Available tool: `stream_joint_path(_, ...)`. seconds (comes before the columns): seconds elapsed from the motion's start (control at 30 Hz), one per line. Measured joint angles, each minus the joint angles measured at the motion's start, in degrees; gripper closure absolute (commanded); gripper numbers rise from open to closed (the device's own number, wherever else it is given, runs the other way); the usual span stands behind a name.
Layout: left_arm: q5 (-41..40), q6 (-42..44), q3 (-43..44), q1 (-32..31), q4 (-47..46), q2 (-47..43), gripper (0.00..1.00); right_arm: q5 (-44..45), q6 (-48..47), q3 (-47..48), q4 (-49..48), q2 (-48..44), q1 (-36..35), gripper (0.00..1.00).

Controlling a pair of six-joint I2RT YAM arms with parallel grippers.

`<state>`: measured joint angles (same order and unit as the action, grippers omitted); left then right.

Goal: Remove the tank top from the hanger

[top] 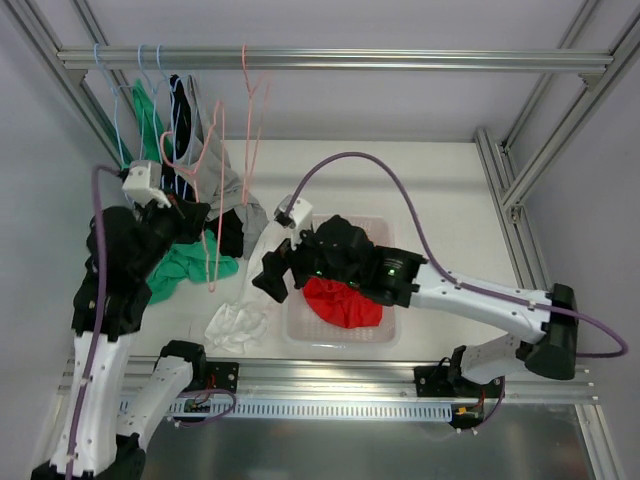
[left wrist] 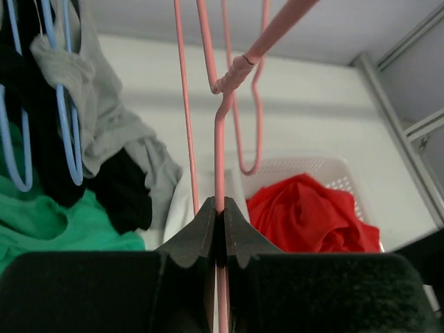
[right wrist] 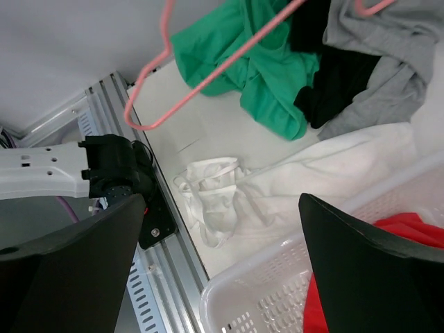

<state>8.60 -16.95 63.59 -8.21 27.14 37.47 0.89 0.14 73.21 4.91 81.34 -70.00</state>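
With the left end effector, squeezing shut on a thin pink wire and holding it up off the counter. With the right end effector, hanging wide open and holding nothing, well above the middle of the counter.

Looking from big things to small:

- Seeing the white basket on the counter, with a red cloth piled inside it.
- Seeing a heap of green clothes and grey and black ones at the back left, by the left arm.
- Finding the white tank top lying crumpled on the counter, just beside the basket and right below the open right fingers.
- Following the pink wire up to the pink hanger, which is looking bare where the right wrist camera is showing it.
- Not being able to tell if a strap is caught on it somewhere out of sight.

Guessing at the step: the pulling-off part is looking almost done, maybe all done.

Thinking about the next move:

- Probably lifting the hanger slowly up and away with the left side.
- Maybe pinching the tank top down with the right side, to keep it flat on the counter.
- Going gently, so the wire is not hooking the green and grey clothes close by.
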Motion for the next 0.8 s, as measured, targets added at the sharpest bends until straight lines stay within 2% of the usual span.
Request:
stream_joint_path(0.17, -0.1, 0.8, 8.4, 0.0, 7.9, 14.6, 1.00, 2.3, -1.3, 0.0, 3.4, -7.9, 0.4, 0.00)
stream_joint_path(0.43, 0.2, 3.6, 40.4, 0.0, 12.7, 38.3, 1.00, 4.3, -2.7, -3.8, 6.5, -14.9, 0.5, 0.00)
stream_joint_path(0.53, 0.5, 4.7, 49.8, -0.5, 13.2, 45.5, 1.00, 4.5, -2.8, -5.9, 7.2, -16.2, 0.8, 0.00)
stream_joint_path(0.7, 1.7, 7.1, 58.5, -2.8, 15.9, 54.8, 1.00, 4.5, -2.8, -8.3, 8.3, -17.7, 1.6, 0.00)
stream_joint_path(0.8, 1.7, 7.7, 59.9, -4.0, 18.1, 58.6, 1.00, 4.5, -2.8, -9.4, 8.7, -18.8, 2.2, 0.00)
